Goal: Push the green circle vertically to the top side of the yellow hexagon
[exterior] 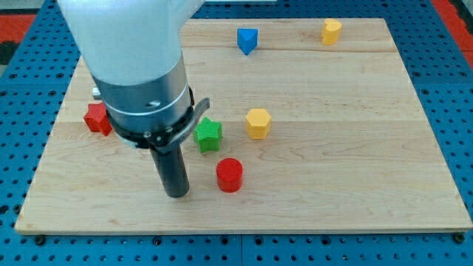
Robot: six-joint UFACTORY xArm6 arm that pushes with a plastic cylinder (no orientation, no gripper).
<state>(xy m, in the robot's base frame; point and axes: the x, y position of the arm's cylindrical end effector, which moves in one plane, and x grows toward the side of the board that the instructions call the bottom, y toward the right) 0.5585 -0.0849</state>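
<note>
The yellow hexagon (pixel 258 123) lies near the middle of the wooden board (pixel 355 148). No green circle shows; the only green block in view is a green star (pixel 208 135), just left of the hexagon. My tip (pixel 176 194) rests on the board below and to the left of the green star and left of a red cylinder (pixel 229 175). It touches neither. The arm's wide body hides the board's upper left part.
A red star (pixel 96 118) sits at the left, partly behind the arm. A blue triangle (pixel 247 40) and a second yellow block (pixel 332 31) lie near the board's top edge. A blue pegboard (pixel 443 59) surrounds the board.
</note>
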